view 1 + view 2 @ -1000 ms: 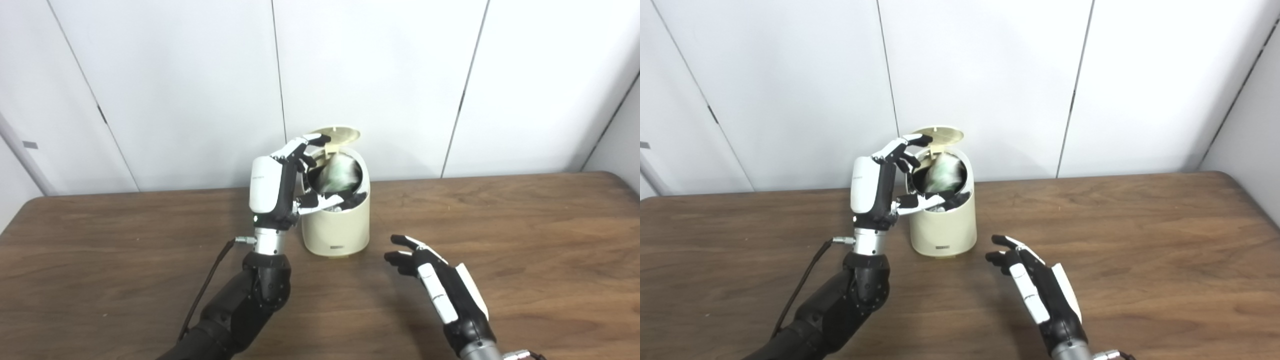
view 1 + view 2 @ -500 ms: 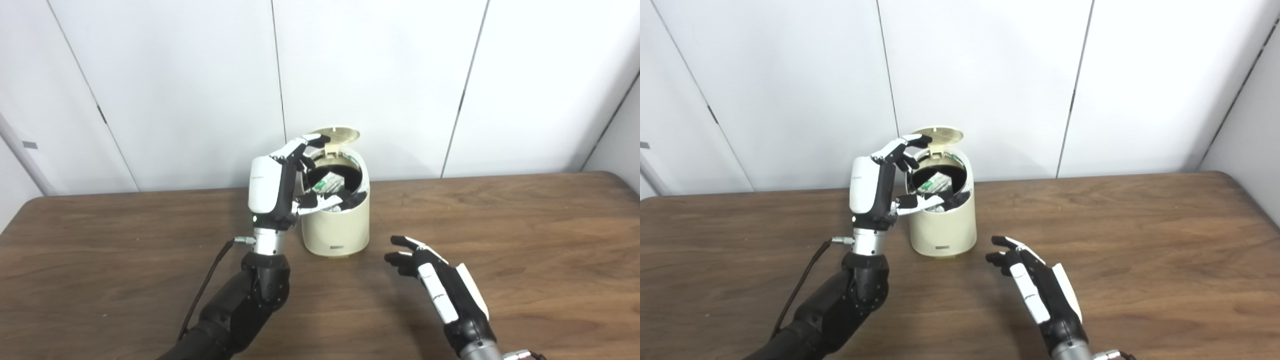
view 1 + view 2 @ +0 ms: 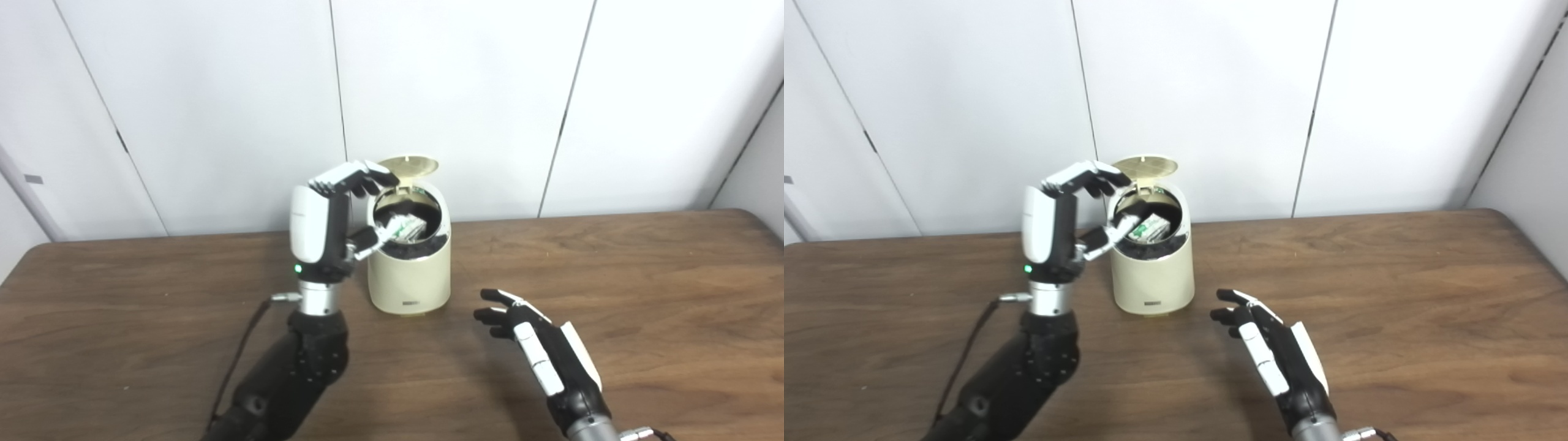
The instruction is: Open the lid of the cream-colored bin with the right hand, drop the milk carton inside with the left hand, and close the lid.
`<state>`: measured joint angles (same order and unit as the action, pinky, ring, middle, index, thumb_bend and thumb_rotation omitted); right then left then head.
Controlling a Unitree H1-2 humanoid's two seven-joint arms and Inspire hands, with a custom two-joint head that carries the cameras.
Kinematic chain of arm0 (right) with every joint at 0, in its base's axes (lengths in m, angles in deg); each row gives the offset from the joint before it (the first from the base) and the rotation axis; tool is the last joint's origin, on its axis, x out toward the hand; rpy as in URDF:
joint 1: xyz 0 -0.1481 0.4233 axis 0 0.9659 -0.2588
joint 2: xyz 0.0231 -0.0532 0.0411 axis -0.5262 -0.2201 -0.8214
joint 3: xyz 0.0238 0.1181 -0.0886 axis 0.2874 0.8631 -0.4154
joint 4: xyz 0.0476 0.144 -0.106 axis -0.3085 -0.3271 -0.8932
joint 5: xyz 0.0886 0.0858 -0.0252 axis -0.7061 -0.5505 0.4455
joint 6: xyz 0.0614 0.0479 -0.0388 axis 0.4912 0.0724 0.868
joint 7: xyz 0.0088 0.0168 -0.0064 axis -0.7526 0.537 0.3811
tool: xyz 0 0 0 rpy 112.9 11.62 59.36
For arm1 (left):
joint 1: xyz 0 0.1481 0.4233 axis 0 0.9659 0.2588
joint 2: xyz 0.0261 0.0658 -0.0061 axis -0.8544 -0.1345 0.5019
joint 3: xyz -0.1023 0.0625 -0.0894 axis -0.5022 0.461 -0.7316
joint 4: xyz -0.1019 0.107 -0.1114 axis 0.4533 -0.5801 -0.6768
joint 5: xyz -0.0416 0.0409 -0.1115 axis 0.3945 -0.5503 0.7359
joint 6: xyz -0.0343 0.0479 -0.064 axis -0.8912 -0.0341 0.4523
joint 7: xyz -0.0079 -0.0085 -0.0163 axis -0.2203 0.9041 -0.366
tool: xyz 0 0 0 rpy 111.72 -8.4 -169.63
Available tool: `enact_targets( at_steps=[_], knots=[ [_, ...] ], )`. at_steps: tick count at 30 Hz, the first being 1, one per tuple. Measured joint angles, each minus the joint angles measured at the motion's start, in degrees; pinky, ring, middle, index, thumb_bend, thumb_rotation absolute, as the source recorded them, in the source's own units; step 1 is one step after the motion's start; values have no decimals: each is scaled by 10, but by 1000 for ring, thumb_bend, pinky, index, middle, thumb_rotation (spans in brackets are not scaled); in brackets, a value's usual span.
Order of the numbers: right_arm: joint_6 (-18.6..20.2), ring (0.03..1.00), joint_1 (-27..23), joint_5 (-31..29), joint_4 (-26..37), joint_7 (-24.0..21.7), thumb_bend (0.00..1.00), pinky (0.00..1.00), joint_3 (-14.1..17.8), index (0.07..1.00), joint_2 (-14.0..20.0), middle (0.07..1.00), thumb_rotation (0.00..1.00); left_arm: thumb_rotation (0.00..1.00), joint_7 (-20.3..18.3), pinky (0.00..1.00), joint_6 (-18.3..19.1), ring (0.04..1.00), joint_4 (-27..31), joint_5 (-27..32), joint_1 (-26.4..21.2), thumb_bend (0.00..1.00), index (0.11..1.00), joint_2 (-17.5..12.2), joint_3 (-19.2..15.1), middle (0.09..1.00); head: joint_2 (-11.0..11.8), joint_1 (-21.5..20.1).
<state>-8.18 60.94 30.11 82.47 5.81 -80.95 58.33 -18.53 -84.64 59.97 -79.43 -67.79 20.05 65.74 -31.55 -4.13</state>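
Note:
The cream-colored bin (image 3: 409, 275) stands on the table near the back wall, its round lid (image 3: 409, 166) tipped up at the rear. Inside the dark opening lies the green-and-white milk carton (image 3: 405, 228). My left hand (image 3: 331, 223) is raised upright just left of the bin, fingers apart and empty, thumb reaching toward the rim. My right hand (image 3: 539, 352) hovers low over the table in front and to the right of the bin, fingers spread, holding nothing.
The brown wooden table (image 3: 643, 288) stretches wide to both sides of the bin. White wall panels (image 3: 459, 92) stand close behind it. A black cable (image 3: 236, 361) runs along my left forearm.
The milk carton has dropped from the bin's mouth down into the bin. My left hand has drawn back a little to the left. The right hand has barely moved.

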Motion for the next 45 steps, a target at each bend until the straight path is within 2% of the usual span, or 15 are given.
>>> enact_targets(
  at_steps=[4,7,9,12,19,21,22,23,25,26,28,30,33,36,45],
  knots=[
    [-1,768,0,-11,0,0,504,772,7,786,1,725,1000,0,-71,420,0,451,108,51,51,504,481,2,-55,490,-1,2],
    [-1,793,-1,-15,1,0,532,720,13,795,1,791,1000,0,-125,410,11,438,165,84,81,504,486,11,-94,491,-2,1],
    [-1,832,-1,-20,4,1,540,744,20,816,-1,826,991,0,-162,399,28,433,198,102,101,504,487,16,-121,488,-2,1],
    [-1,841,-4,-29,8,1,542,750,27,821,-1,834,989,0,-200,397,46,432,205,113,113,504,488,22,-148,487,-2,1],
    [-1,856,-6,-37,8,1,536,770,28,834,-2,852,988,0,-252,391,49,433,207,113,116,504,486,54,-183,489,-3,2],
    [-2,923,-12,-49,7,0,558,857,38,893,-1,916,950,0,-296,393,94,421,238,157,128,500,514,58,-194,503,-3,6],
    [-3,953,-22,-60,2,1,603,887,51,915,-1,947,920,475,-326,624,134,672,258,191,138,526,742,56,-200,735,-3,6],
    [-3,964,-42,-65,-11,1,624,891,65,928,5,978,905,725,-358,798,179,833,275,228,153,564,889,45,-207,885,-4,9],
    [-2,970,-90,-62,-39,0,629,888,77,921,31,995,900,903,-427,941,264,952,287,288,188,579,971,12,-210,970,-6,10],
    [-1,976,-115,-58,-45,0,620,890,79,919,46,998,897,945,-458,970,303,976,290,314,209,583,986,-5,-211,985,-7,9],
    [4,955,-169,-37,-43,0,590,883,76,916,73,975,918,989,-498,994,354,995,298,350,255,593,997,-24,-222,997,-8,8],
    [11,916,-213,-12,-31,0,573,838,68,911,90,935,944,998,-510,999,372,999,302,358,273,609,1000,-24,-226,1000,-10,8],
    [25,885,-262,26,-26,-19,603,781,14,917,83,931,958,1000,-521,1000,374,1000,320,363,271,636,1000,-13,-235,1000,-11,9],
    [34,870,-263,36,-25,-28,593,727,2,910,75,933,942,1000,-525,1000,374,1000,322,363,269,648,1000,-7,-237,1000,-11,11],
    [75,896,-319,113,-35,-41,610,741,-14,901,109,935,985,1000,-533,1000,372,1000,303,356,277,663,1000,19,-241,1000,-17,15]
  ],
)
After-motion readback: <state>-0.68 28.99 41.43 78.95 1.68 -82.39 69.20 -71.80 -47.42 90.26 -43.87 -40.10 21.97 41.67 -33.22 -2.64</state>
